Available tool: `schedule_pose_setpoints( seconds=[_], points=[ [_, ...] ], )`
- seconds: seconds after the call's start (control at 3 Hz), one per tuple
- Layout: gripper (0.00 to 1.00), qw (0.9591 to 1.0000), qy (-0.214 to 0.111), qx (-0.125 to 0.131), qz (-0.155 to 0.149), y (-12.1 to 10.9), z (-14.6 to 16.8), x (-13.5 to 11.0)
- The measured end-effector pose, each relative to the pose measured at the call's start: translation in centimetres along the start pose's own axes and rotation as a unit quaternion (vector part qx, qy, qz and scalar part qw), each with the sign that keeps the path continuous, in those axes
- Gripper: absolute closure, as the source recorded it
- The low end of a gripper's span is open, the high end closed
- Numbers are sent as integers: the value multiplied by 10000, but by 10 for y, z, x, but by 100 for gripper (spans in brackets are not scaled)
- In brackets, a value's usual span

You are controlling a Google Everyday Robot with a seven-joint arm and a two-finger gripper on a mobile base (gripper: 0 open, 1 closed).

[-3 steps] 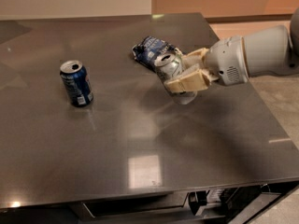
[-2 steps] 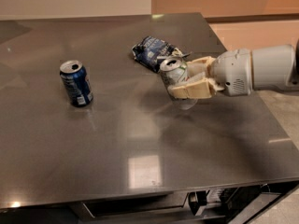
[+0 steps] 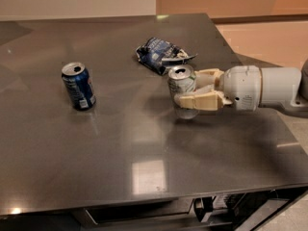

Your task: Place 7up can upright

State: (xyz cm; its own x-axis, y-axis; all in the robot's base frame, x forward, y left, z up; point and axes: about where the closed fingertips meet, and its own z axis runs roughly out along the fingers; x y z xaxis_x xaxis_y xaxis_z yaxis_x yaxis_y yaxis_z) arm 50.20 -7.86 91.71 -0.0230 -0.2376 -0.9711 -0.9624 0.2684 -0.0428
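The 7up can [image 3: 182, 83] is a silver-white can with green markings, standing upright on the grey metal table [image 3: 120, 143], right of centre. My gripper [image 3: 188, 88] reaches in from the right on a white arm. Its beige fingers [image 3: 199, 101] lie on either side of the can, the near one across its lower front. The can's open top shows and its base rests on or just above the table.
A dark blue soda can [image 3: 78, 85] stands upright at the left. A crumpled blue-and-white snack bag [image 3: 161, 55] lies just behind the 7up can. The table's right edge [image 3: 269, 105] runs under my arm, and its front edge is near the bottom of the view.
The arm has turned the can from tilted to upright and lowered it to the table surface. The arm now lies more level, reaching in from the right.
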Motion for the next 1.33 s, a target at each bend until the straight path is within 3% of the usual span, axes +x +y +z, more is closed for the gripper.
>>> schedule_pose_setpoints(
  seconds=[0.67, 1.0, 1.33],
  points=[
    [100, 9983, -531, -195, 112, 0, 5, 17],
    [84, 9978, -616, -194, 128, 0, 7, 24],
    [61, 9968, -748, -282, 54, 2, 8, 26]
  ],
)
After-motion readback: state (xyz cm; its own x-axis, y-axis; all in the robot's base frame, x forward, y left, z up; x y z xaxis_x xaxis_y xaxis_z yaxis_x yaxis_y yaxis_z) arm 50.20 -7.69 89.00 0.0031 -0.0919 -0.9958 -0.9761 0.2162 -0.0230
